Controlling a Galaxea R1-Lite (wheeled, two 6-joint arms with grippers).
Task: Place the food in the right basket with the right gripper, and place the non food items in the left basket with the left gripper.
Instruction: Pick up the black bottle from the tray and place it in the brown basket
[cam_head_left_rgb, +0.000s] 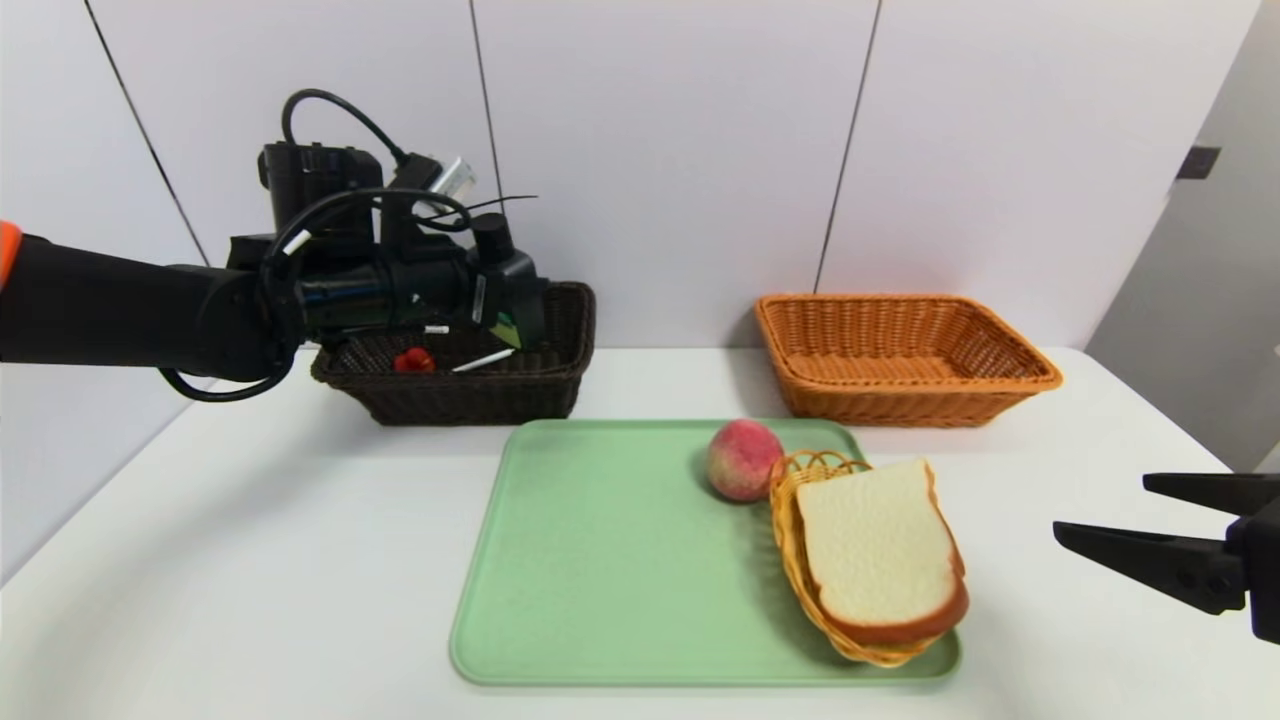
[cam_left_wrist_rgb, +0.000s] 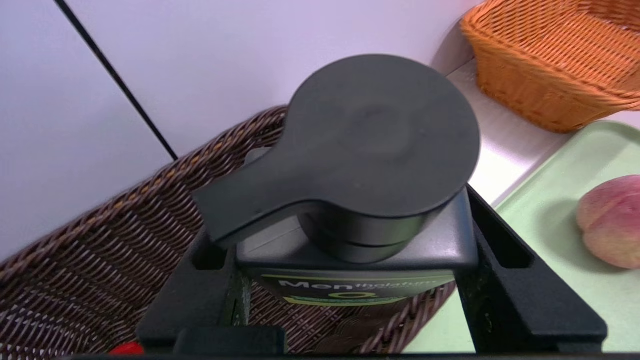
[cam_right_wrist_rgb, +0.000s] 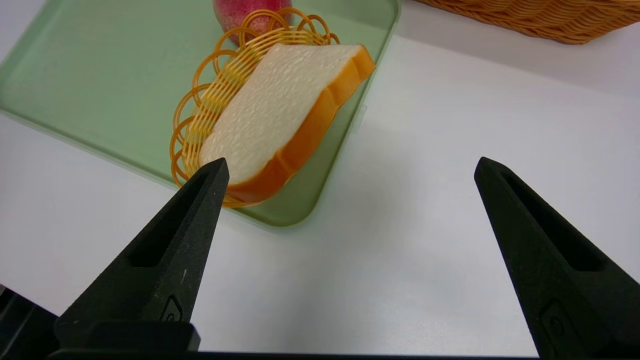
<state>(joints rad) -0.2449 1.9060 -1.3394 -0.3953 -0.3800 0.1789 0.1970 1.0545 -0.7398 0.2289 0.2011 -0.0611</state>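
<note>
My left gripper (cam_head_left_rgb: 505, 305) is shut on a black pump bottle (cam_left_wrist_rgb: 380, 135) with a green label and holds it upright over the right end of the dark brown left basket (cam_head_left_rgb: 560, 345). In the left wrist view the fingers (cam_left_wrist_rgb: 500, 260) press on both sides of the bottle. The peach (cam_head_left_rgb: 743, 458) lies on the green tray (cam_head_left_rgb: 600, 560). Beside it, the bread slice (cam_head_left_rgb: 875, 545) rests in a small yellow wicker dish (cam_head_left_rgb: 800, 480). The orange-tan right basket (cam_head_left_rgb: 900, 350) stands at the back right with nothing inside. My right gripper (cam_head_left_rgb: 1100, 505) is open, low at the right of the tray, apart from the bread (cam_right_wrist_rgb: 270, 107).
A small red item (cam_head_left_rgb: 413, 360) and a white stick (cam_head_left_rgb: 482, 360) lie in the dark basket. The tray's left half is bare. White table shows between the open right gripper (cam_right_wrist_rgb: 350, 162) fingers. A wall stands close behind both baskets.
</note>
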